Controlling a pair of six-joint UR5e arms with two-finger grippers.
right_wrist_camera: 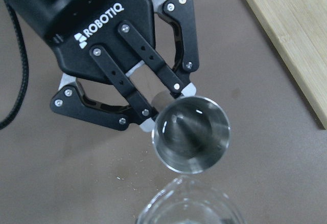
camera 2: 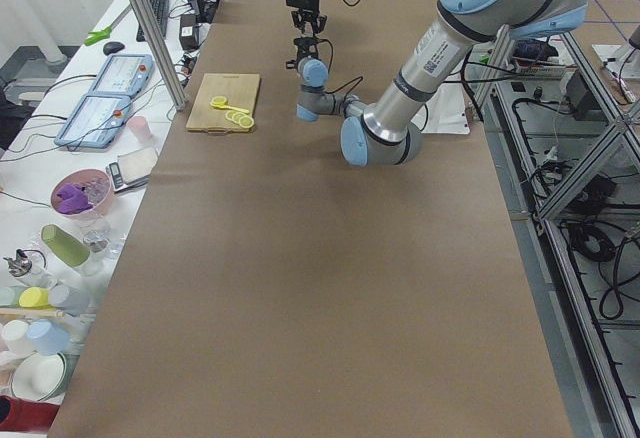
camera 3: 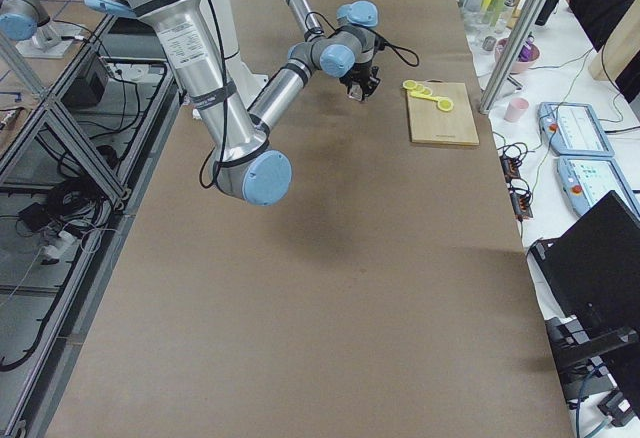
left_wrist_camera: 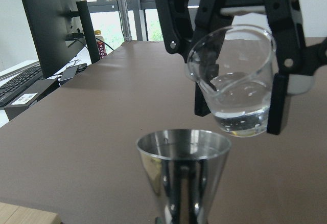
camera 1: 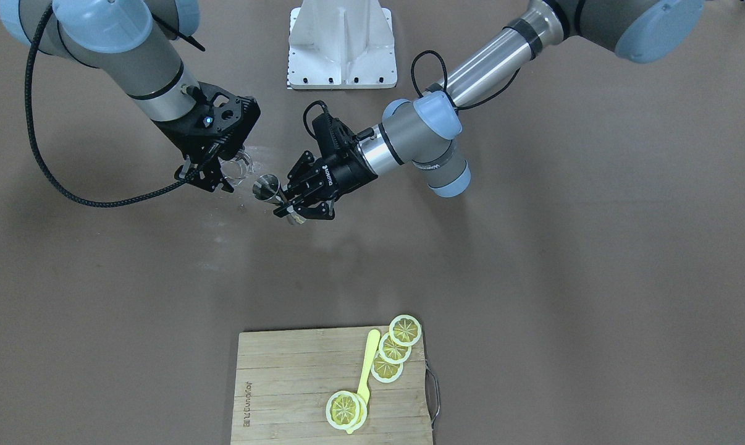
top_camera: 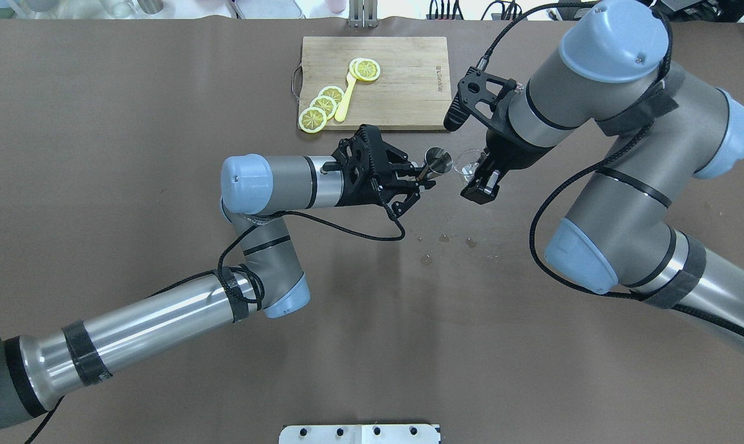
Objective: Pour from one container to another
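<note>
Glass cup (left_wrist_camera: 237, 81): clear, holding some water, raised off the bench, just beside and above the jigger's rim.
Jigger (left_wrist_camera: 183, 168): steel, mouth up, also held in the air.
Right gripper (camera 1: 217, 176): closed on the glass cup's sides.
Left gripper (top_camera: 422, 176): clamped on the jigger's waist.
Bench (top_camera: 162, 92): brown, with wet drops (top_camera: 446, 237) near the grippers.
Cutting board (top_camera: 409, 74): well apart, carrying lemon slices (top_camera: 367, 69) and a yellow spoon (top_camera: 346, 98).

The glass (left_wrist_camera: 235, 81) hangs just right of the jigger (left_wrist_camera: 183, 168), slightly higher, cutting board (top_camera: 403, 86) beyond both.
</note>
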